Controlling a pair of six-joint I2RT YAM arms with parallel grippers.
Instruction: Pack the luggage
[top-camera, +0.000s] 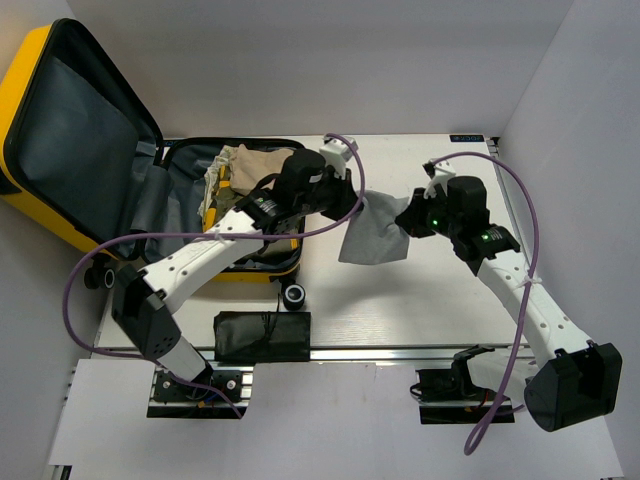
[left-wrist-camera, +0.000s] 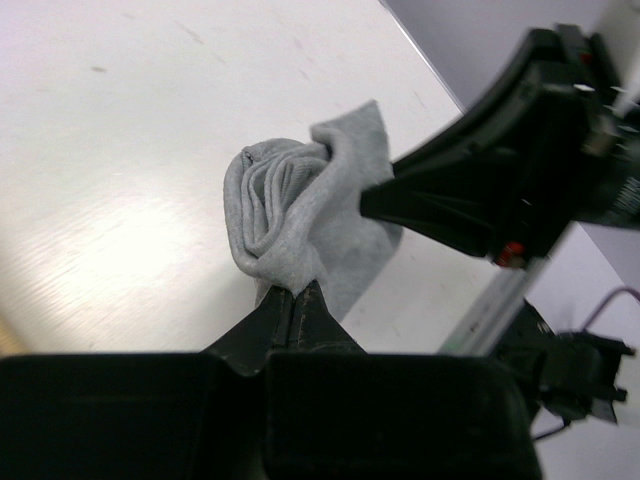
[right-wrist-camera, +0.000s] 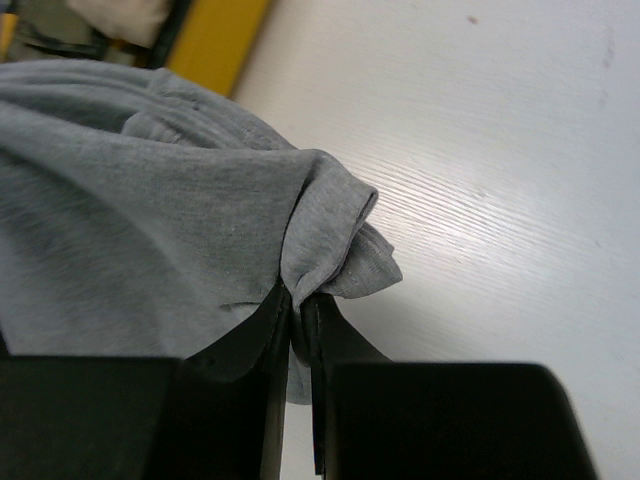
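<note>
Now, cloth (top-camera: 375, 235): grey, it is hanging between the two grippers over the table's (top-camera: 420, 310) middle. It is being held at two corners, likely so that it spreads flat rather than bunching. Whether its lower edge is touching the tabletop, I cannot tell.
Left gripper (left-wrist-camera: 295, 295): the fingers are pressing together on a rolled, gathered corner of the cloth. Its arm is reaching across the luggage's base from its near left corner to get there.
Right gripper (right-wrist-camera: 300, 300): it is pinching the opposite gathered corner, jaws nearly meeting with only fabric between them.
Luggage (top-camera: 20, 100): it is lying open on the table's left half. The lid is standing propped beyond the far left corner and the base is facing up, so things can go in from above.
Clothes (top-camera: 250, 165): beige and olive pieces are sitting in the base toward its far right corner, so packing looks partway done.
Pouch (top-camera: 262, 337): it is lying flat at the near edge, left of centre, well apart from the cloth.
Edges: the base's right rim is standing between the cloth and the packed clothes, so I judge the cloth is going to need lifting over it.
Room: bare tabletop is showing on the right half and toward the far edge. The way to the base is running leftward and near, but the left arm is itself crossing over the base and crowding the opening.
</note>
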